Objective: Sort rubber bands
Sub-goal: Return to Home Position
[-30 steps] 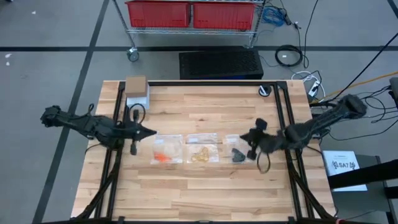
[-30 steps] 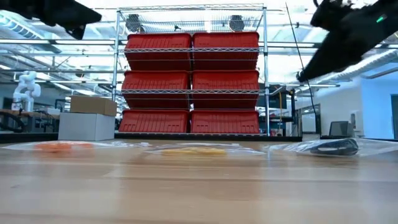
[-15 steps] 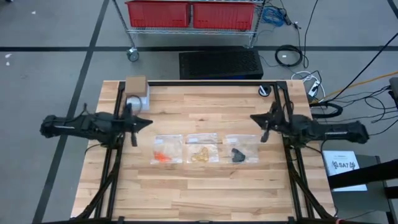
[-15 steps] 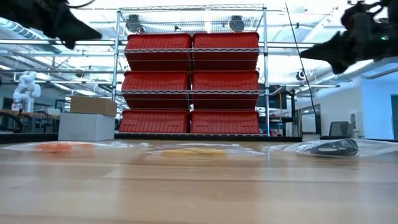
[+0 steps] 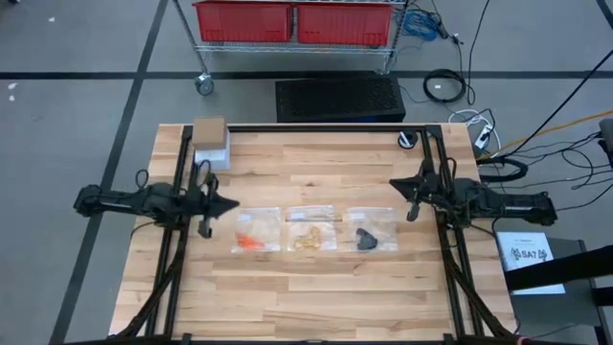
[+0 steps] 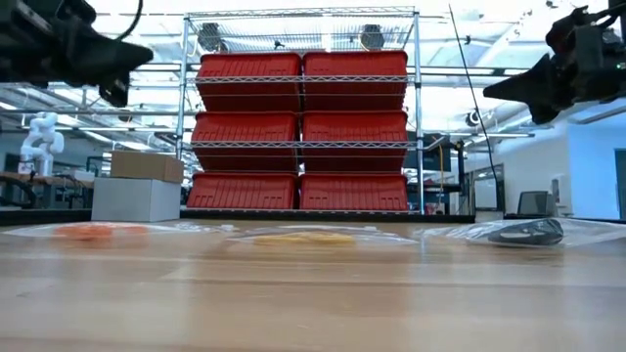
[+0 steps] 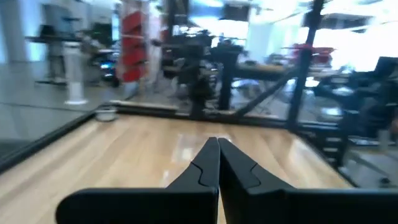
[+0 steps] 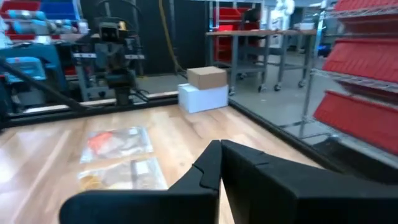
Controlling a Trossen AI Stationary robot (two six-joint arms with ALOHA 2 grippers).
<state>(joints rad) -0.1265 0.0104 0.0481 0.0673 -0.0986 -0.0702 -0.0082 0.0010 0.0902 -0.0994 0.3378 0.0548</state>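
Note:
Three clear bags lie flat in a row at the table's middle. One holds orange rubber bands (image 5: 251, 240), one pale tan-yellow bands (image 5: 308, 236), one black bands (image 5: 368, 237). My left gripper (image 5: 236, 203) hangs shut over the table's left side, just left of the orange bag, pointing level toward the right; its fingertips meet in the left wrist view (image 7: 218, 142). My right gripper (image 5: 393, 184) hangs shut over the right side, beyond the black bag, pointing level toward the left (image 8: 220, 144). Neither touches a bag.
A cardboard box on a white box (image 5: 211, 141) stands at the far left corner. A small black ring (image 5: 409, 141) lies at the far right. Black frame rails (image 5: 436, 172) run along both sides. A wire shelf with red bins (image 6: 301, 127) stands behind the table.
My right gripper has drawn back from beside the black-band bag toward the table's right and far side, turning level, and now holds still. My left gripper has sunk lower above the left side and levelled out. Both stay shut; the bags have not moved.

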